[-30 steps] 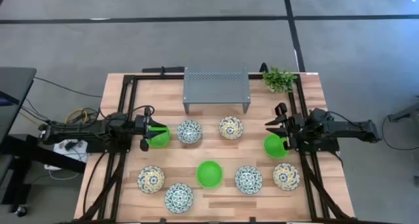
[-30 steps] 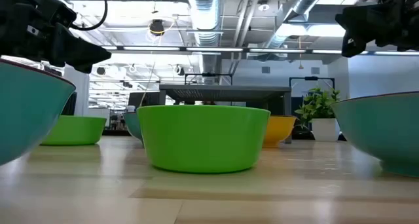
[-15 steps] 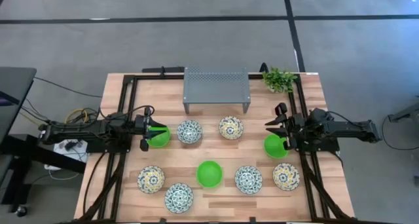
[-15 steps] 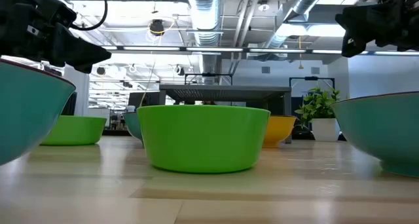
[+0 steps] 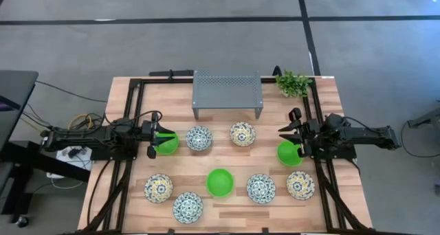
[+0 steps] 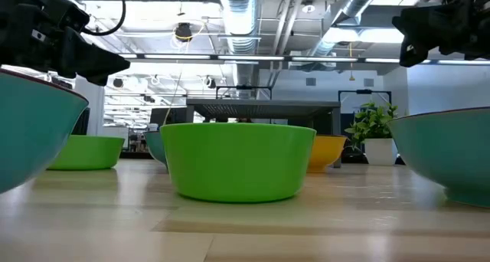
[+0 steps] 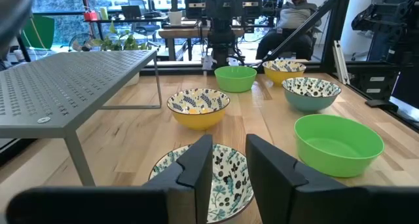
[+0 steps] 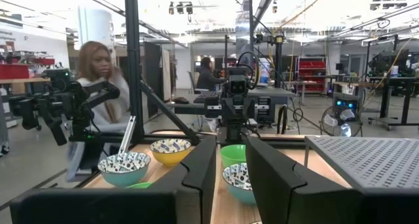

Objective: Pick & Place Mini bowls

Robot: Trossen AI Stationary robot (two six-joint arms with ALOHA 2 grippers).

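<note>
Nine mini bowls sit on the wooden table, each on its base. Three are plain green: one at the left (image 5: 168,143), one in the middle (image 5: 219,182), one at the right (image 5: 289,154). Three are blue-patterned (image 5: 199,138) (image 5: 187,207) (image 5: 260,188), and three are yellow-patterned (image 5: 242,134) (image 5: 158,188) (image 5: 300,185). My left gripper (image 5: 155,141) (image 7: 229,160) is open and hovers over the left green bowl's far part, above the table. My right gripper (image 5: 287,140) (image 8: 230,162) is open and hovers above the right green bowl's far edge.
A grey perforated metal rack (image 5: 227,91) stands at the table's far middle, with a small leafy plant (image 5: 293,82) at the far right corner. Black frame rails (image 5: 130,125) run along the left and right sides. A person (image 8: 98,80) stands in the room beyond the table.
</note>
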